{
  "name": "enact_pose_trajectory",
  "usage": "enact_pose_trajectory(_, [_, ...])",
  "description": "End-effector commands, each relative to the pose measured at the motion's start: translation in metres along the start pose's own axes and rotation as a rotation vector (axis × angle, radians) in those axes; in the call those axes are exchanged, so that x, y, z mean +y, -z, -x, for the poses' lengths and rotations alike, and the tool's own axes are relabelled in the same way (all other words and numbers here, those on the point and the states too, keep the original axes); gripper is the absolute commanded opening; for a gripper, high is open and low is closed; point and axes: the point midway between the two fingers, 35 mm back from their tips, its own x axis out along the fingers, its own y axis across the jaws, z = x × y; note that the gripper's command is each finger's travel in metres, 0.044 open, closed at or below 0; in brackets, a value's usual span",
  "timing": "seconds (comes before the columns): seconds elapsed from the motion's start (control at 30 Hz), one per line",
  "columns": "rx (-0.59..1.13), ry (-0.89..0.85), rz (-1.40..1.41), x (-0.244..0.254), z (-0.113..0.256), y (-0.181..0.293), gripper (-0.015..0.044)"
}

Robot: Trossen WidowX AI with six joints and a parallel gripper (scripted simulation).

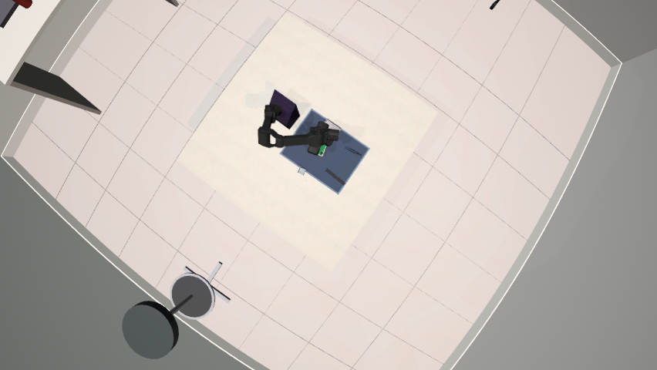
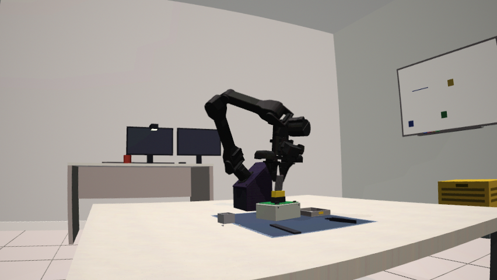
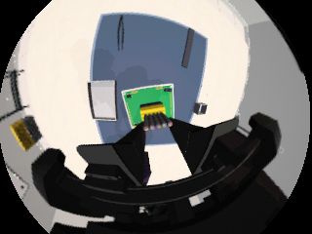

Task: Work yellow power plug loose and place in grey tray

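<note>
Your hand was closed partway on the yellow plug, gripped for loosening from the socket beneath it on the circuit board.

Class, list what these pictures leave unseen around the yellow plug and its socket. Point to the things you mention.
- Wrist: the black socket's inside, covered by the yellow power plug [image 2: 277, 193] [image 3: 153, 108].
- Exterior: the grey tray's [image 2: 305, 213] [image 3: 103, 100] floor, behind its near wall.
- Top: the plug, hidden under the black arm [image 1: 298, 139] [image 2: 243, 100].
</note>
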Motion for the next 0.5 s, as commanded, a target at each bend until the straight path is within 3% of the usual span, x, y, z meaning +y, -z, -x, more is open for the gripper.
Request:
enact_pose_trajectory(0.0, [-0.031, -0.067, 0.007, -0.004, 0.016, -0.002, 0.0000])
enact_pose_trajectory(0.3, [-0.031, -0.067, 0.007, -0.004, 0.023, -0.001, 0.0000])
enact_pose_trajectory(0.47, [-0.031, -0.066, 0.006, -0.003, 0.004, -0.002, 0.0000])
